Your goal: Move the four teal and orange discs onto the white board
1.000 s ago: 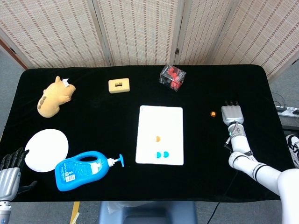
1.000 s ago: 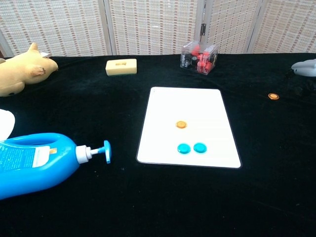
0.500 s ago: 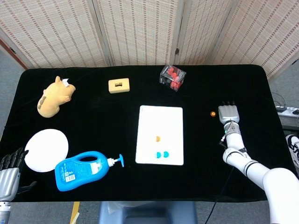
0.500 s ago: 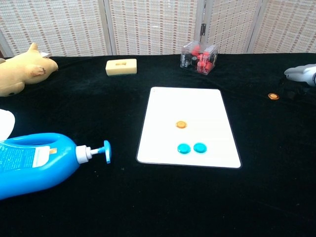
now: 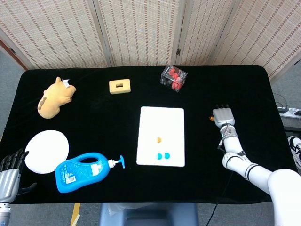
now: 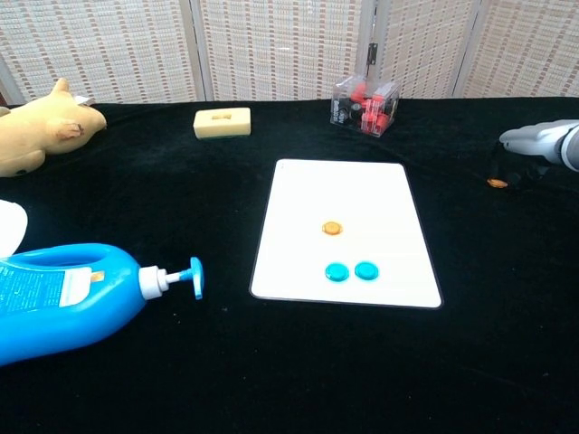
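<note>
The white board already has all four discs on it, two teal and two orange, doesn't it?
Not quite: the white board holds three, two teal discs and one orange disc. The chest view shows the second orange disc off the board, beneath the right hand.

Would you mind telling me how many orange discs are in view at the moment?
2. One orange disc lies on the white board, above the teal pair. The other sits on the black cloth, right of the board, at the right robot hand.
</note>
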Controlling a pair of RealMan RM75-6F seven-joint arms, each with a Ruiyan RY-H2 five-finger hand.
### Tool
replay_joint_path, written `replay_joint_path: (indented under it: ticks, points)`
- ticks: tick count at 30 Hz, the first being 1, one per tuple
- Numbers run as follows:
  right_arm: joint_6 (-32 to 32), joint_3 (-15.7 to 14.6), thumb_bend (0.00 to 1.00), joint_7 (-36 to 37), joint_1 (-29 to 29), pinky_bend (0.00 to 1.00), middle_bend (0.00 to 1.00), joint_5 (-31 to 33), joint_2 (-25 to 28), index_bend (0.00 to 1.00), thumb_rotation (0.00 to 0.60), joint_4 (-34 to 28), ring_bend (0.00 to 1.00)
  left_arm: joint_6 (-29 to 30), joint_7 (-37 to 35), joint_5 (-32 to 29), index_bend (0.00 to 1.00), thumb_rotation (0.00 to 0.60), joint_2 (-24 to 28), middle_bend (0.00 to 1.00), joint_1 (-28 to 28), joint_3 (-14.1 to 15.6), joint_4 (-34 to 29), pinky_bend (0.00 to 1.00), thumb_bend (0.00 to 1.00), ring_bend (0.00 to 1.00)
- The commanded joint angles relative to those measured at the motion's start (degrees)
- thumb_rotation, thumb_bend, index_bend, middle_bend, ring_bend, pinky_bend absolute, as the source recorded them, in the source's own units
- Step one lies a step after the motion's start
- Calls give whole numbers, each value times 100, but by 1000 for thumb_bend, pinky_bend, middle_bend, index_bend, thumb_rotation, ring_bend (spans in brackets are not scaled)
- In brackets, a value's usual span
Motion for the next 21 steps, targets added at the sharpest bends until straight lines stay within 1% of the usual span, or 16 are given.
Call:
replay_joint_path:
  ticks: [1, 8, 10, 15, 16, 19, 21]
  points:
    - [137, 1, 714, 186, -74, 0, 104, -351, 207, 334, 600, -464, 28, 3, -6, 1, 108, 600, 0, 37, 3, 1, 8, 0, 164, 71]
    - [459, -30, 714, 420, -193, 0, 104, -957, 624, 334, 600, -1436, 24, 14, -31, 8, 108, 600, -4, 36, 14, 8, 22, 0, 165, 71]
    - [588, -13, 714, 484, -229, 0, 104, -1055, 694, 334, 600, -1541, 24, 13, -33, 7, 108, 600, -8, 37, 15, 9, 26, 0, 165, 71]
    - [736, -15, 713, 417, -237, 0, 104, -922, 692, 334, 600, -1389, 24, 15, -47, 15, 109, 600, -21, 36, 19, 17, 40, 0, 164, 71]
    - [753, -16, 695, 380, -230, 0, 104, -853, 651, 334, 600, -1313, 23, 12, -46, 15, 108, 600, -24, 36, 18, 17, 41, 0, 164, 71]
    - [780, -16, 577, 292, -211, 0, 104, -702, 504, 334, 600, -1094, 28, 2, -47, 22, 108, 600, -29, 37, 12, 21, 42, 0, 164, 71]
    - [769, 12, 520, 252, -190, 0, 104, -574, 362, 334, 600, -900, 33, -1, -43, 29, 108, 600, -30, 37, 9, 22, 40, 0, 164, 71]
